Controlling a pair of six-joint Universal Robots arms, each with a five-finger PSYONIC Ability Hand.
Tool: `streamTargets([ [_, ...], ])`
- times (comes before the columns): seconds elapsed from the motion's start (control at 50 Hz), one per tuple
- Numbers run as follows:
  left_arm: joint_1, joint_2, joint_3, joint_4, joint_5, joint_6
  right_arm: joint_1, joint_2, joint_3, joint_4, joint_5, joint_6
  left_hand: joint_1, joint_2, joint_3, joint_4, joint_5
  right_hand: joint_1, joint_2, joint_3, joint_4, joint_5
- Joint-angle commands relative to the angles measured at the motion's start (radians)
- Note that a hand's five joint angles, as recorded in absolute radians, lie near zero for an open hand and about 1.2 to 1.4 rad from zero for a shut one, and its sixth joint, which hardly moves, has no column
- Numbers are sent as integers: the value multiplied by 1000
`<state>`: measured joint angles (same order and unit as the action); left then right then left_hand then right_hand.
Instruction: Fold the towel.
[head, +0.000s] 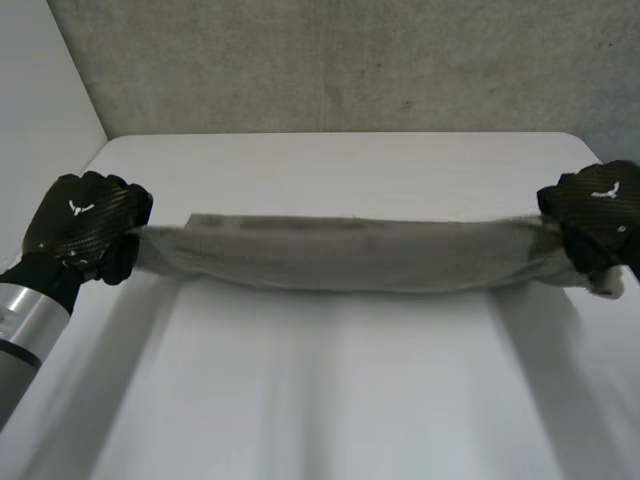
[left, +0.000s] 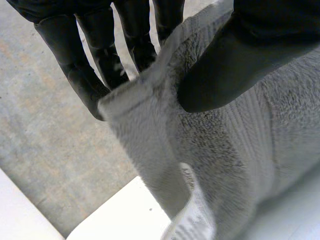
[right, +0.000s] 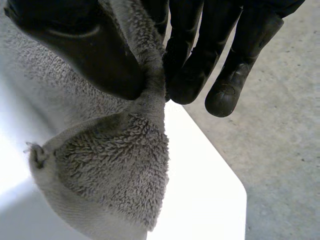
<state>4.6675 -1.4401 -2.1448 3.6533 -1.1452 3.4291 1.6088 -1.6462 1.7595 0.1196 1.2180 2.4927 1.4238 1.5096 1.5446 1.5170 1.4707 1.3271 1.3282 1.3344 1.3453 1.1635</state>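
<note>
A grey towel (head: 350, 252) hangs stretched in a long band across the middle of the white table (head: 330, 390), lifted between my two hands. My left hand (head: 85, 225) pinches the towel's left end; in the left wrist view the thumb (left: 235, 65) presses the towel (left: 220, 160) against the fingers (left: 95, 65), with a white label hanging below. My right hand (head: 595, 215) pinches the right end. In the right wrist view the thumb (right: 90, 50) and fingers (right: 200, 65) squeeze a bunched corner of the towel (right: 115, 170).
Grey floor shows beyond the table's far edge. The table's rounded corner (right: 235, 190) lies under my right hand, with grey floor (right: 280, 140) beyond it.
</note>
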Motion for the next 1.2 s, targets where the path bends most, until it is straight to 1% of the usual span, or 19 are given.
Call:
streamTargets([
  [0.02, 8, -118, 49, -18, 47, 2, -1, 205, -116, 3, -28, -18, -28, -113, -148, -121, -249, 69, 68, 62, 51, 58],
  [0.06, -15, -241, 121, -18, 42, 8, 5, 262, -152, 3, -23, -26, -28, -113, -148, -121, -249, 69, 68, 62, 51, 58],
  [0.18, -62, -437, 272, -27, 16, 16, 46, 487, -338, 8, 0, -40, -28, -113, -148, -121, -249, 69, 68, 62, 51, 58],
  [0.22, -98, -547, 391, -33, -42, 24, 59, 545, -393, 9, 14, -40, -28, -113, -148, -121, -249, 69, 68, 62, 51, 58],
  [0.38, -141, -768, 675, -94, -148, 41, 103, 779, -657, 8, 81, -41, -28, -113, -148, -121, -249, 69, 68, 62, 51, 58],
  [0.58, -185, -965, 954, -180, -163, 42, 140, 988, -917, -1, 89, -41, -28, -113, -148, -121, -249, 69, 68, 62, 51, 58],
  [0.6, -187, -986, 989, -196, -177, 42, 142, 1020, -957, -4, 92, -40, -28, -113, -148, -121, -249, -311, -312, -318, -329, -322],
  [0.62, -187, -987, 990, -196, -177, 42, 143, 1043, -989, -9, 107, -32, -28, -113, -148, -121, -249, -968, -969, -976, -987, -979],
  [0.64, -188, -1005, 1019, -209, -191, 42, 143, 1043, -989, -9, 107, -32, -539, -624, -659, -632, -760, -975, -976, -982, -993, -986],
  [0.66, -188, -1005, 1019, -210, -191, 42, 148, 1062, -1020, -11, 139, -31, -544, -630, -665, -637, -765, -1153, -1154, -1160, -1171, -1164],
  [0.68, -188, -1013, 1036, -223, -211, 41, 157, 1069, -1043, -11, 185, -28, -1249, -1335, -1370, -1342, -1471, -1153, -1154, -1160, -1171, -1164],
  [0.7, -188, -1011, 1043, -234, -235, 41, 157, 1069, -1043, -11, 186, -28, -1153, -1239, -1274, -1247, -1375, -1153, -1154, -1160, -1171, -1164],
  [0.72, -188, -1011, 1043, -234, -235, 41, 166, 1071, -1054, -11, 233, -18, -1152, -1237, -1272, -1245, -1373, -1153, -1154, -1160, -1171, -1164],
  [0.74, -190, -1005, 1045, -239, -254, 33, 166, 1071, -1054, -11, 233, -18, -1249, -1335, -1370, -1342, -1471, -1153, -1154, -1160, -1171, -1164],
  [0.78, -194, -996, 1042, -245, -265, 28, 177, 1059, -1057, -12, 299, 18, -1249, -1335, -1370, -1342, -1471, -1153, -1154, -1160, -1171, -1164],
  [0.82, -194, -979, 1036, -246, -271, 27, 183, 1033, -1054, -9, 302, 44, -1249, -1335, -1370, -1342, -1471, -1153, -1154, -1160, -1171, -1164],
  [0.96, -194, -789, 867, -260, -278, 27, 172, 801, -905, -17, 284, 140, -1249, -1335, -1370, -1342, -1471, -1153, -1154, -1160, -1171, -1164],
  [1.06, -193, -648, 714, -250, -274, 25, 171, 567, -630, -60, 226, 146, -1249, -1335, -1370, -1342, -1471, -1153, -1154, -1160, -1171, -1164],
  [1.2, -196, -534, 526, -185, -272, 5, 171, 451, -360, -84, 218, 132, -1249, -1335, -1370, -1342, -1471, -1153, -1154, -1160, -1171, -1164],
])
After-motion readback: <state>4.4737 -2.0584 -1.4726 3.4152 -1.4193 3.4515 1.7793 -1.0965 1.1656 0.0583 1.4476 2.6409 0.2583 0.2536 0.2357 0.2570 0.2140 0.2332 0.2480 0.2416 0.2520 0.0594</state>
